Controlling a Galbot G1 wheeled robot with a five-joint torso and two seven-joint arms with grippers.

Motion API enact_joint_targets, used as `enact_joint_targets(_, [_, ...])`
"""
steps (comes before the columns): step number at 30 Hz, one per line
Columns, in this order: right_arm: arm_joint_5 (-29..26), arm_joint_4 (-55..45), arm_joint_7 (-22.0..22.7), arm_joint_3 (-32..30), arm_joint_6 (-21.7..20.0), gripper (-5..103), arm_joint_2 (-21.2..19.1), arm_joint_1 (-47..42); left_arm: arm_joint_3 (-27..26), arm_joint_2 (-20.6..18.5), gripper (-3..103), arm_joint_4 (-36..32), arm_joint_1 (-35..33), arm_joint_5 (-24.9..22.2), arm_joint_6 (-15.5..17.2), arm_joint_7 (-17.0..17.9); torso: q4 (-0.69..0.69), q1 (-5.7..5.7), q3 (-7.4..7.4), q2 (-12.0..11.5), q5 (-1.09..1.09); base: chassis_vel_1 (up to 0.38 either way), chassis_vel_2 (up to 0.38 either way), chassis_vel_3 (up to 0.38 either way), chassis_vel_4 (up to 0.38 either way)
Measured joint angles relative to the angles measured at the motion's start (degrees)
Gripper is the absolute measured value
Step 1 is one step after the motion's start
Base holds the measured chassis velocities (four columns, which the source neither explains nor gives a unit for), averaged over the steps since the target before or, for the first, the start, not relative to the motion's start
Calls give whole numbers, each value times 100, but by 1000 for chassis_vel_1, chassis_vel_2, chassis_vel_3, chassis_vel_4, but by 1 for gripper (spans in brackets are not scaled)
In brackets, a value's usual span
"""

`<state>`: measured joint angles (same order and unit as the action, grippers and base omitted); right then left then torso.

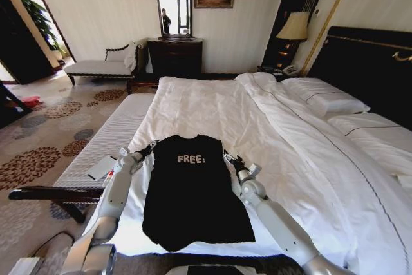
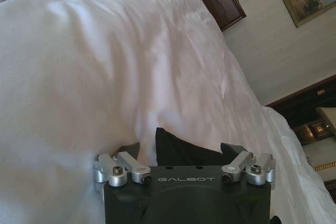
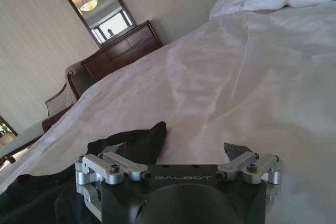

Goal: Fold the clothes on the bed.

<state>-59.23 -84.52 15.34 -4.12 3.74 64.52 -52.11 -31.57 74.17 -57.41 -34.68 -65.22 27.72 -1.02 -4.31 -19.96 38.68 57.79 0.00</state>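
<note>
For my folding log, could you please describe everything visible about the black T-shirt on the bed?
The black T-shirt looks like soft cotton, with white "FREE" lettering across the chest. It lies spread flat on the white duvet near the foot of the bed, collar end toward the dresser, hem toward the robot, with a slightly rumpled lower edge. The left gripper and right gripper sit at its two shoulder corners, fingers spread. A dark corner of fabric pokes up between the fingers in each wrist view.
</note>
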Motion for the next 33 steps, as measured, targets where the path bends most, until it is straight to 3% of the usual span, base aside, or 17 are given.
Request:
enact_joint_targets(2, [0,10,0,8,0,100,0,10,-5,2,84,12,4,15,-22,-27,0,0,0,0,0,0,0,0,0])
enact_joint_targets(6, [-16,36,15,40,-8,100,-22,67,-23,1,62,88,28,72,-99,-140,0,0,0,0,0,0,0,0,0])
enact_joint_targets(8, [-22,36,22,48,-12,100,-30,81,-24,-1,62,93,32,76,-109,-148,0,0,0,0,0,0,0,0,0])
enact_joint_targets(15, [-35,24,84,59,-26,100,-45,100,-9,-27,30,92,25,121,-160,-192,0,0,0,0,0,0,0,0,0])
enact_joint_targets(20, [-36,16,93,53,-28,100,-61,87,6,-36,19,56,-6,161,-202,-238,-1,0,0,0,0,0,0,0,0])
enact_joint_targets(23, [-36,15,118,45,-28,100,-69,83,17,-63,3,33,-23,208,-259,-265,-1,1,0,0,0,0,0,0,0])
enact_joint_targets(33, [-265,219,287,211,-114,100,-86,434,45,-217,0,0,22,229,-357,-297,-2,1,0,0,0,0,0,0,0])
